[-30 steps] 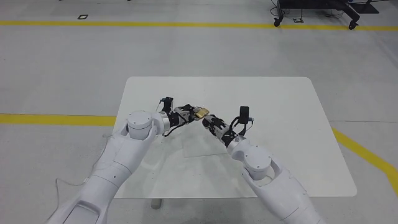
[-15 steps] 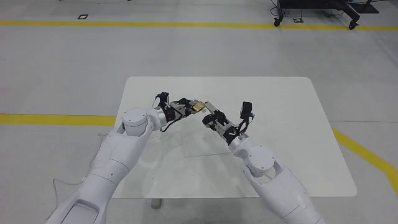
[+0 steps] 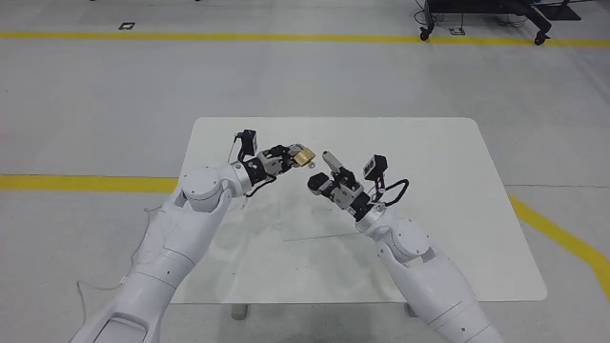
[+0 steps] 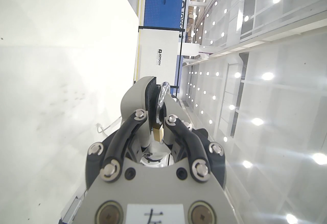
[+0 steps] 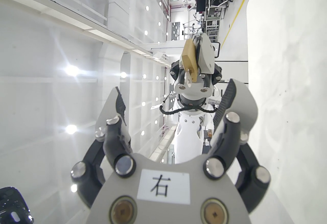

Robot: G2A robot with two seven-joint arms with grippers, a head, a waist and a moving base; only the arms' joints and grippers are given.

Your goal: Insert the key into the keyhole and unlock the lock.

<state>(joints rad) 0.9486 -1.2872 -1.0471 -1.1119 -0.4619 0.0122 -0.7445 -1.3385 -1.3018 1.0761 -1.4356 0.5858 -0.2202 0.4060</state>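
A brass padlock point(image 3: 304, 155) hangs above the white table point(image 3: 429, 152), held by its silver shackle point(image 4: 163, 97) in my left gripper point(image 3: 289, 157), which is shut on it. In the right wrist view the padlock point(image 5: 190, 59) faces me with a small silver key point(image 5: 188, 78) sticking out of its bottom. My right gripper point(image 5: 176, 93) stands open a short way in front of the key, with nothing between its fingers. From above, the right gripper point(image 3: 321, 172) sits just right of the lock, apart from it.
The table's right edge lies well away from both arms. Yellow floor lines and wheeled racks point(image 3: 486, 0) stand far behind the table.
My right gripper has opened and drawn back from the padlock, leaving the key in it. The left arm has carried the lock slightly up and away.
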